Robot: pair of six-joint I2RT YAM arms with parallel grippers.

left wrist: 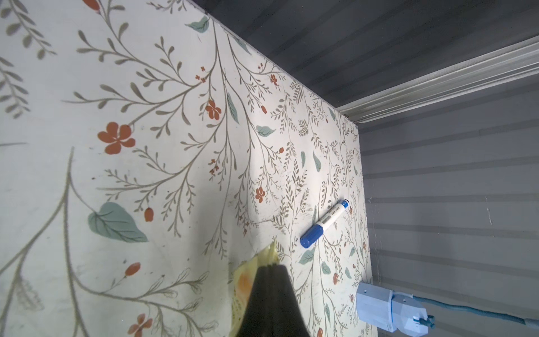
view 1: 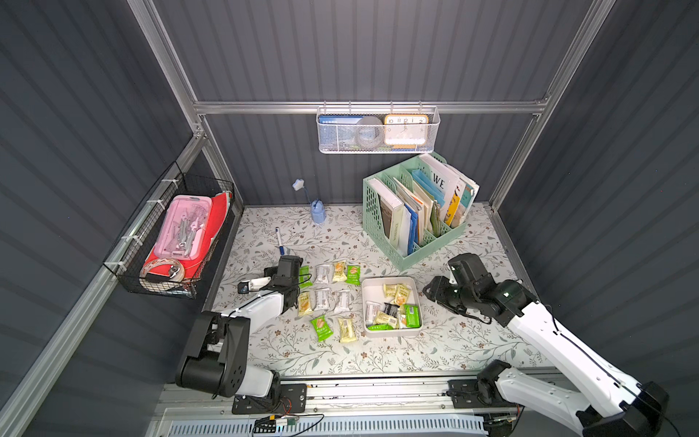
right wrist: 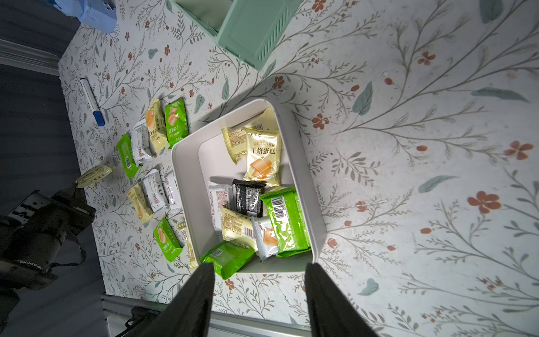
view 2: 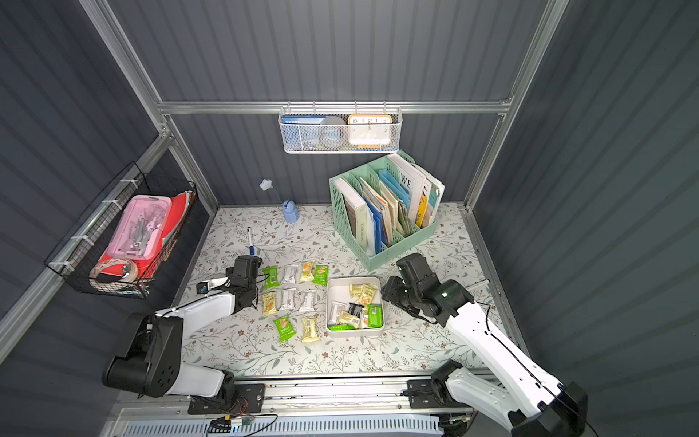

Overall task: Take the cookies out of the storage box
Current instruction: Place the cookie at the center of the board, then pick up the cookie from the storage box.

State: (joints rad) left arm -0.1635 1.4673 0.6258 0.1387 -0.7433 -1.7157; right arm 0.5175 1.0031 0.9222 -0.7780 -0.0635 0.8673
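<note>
Editor: Cookies — where?

Photographer: Split two ways. Heaped inside the storage box: pale yellow, green, silver-white, one black. Laid out in three loose rows on the floral surface, just beside the box on the side of the left arm: nine more.

Editor: And the box?

Photographer: Flat on the surface, between both arms in both top views.

Editor: Fingers?

Photographer: Left fingers clenched on a pale yellow cookie, at the outer end of the back row, just beside a green packet and well apart from the box. Right fingers spread apart, gripping nothing, just beside the box wall on the side of the right arm.

Editor: Surroundings?

Photographer: Behind the rows, a blue-capped marker lying alone. Farther back, a pale blue gadget at the surface's far edge. Behind the box, a mint-green file organizer packed with books and papers. Above, hung from the rail, a white mesh basket with a yellow clock. Beyond the left arm, a black wire basket holding a pink case.
</note>
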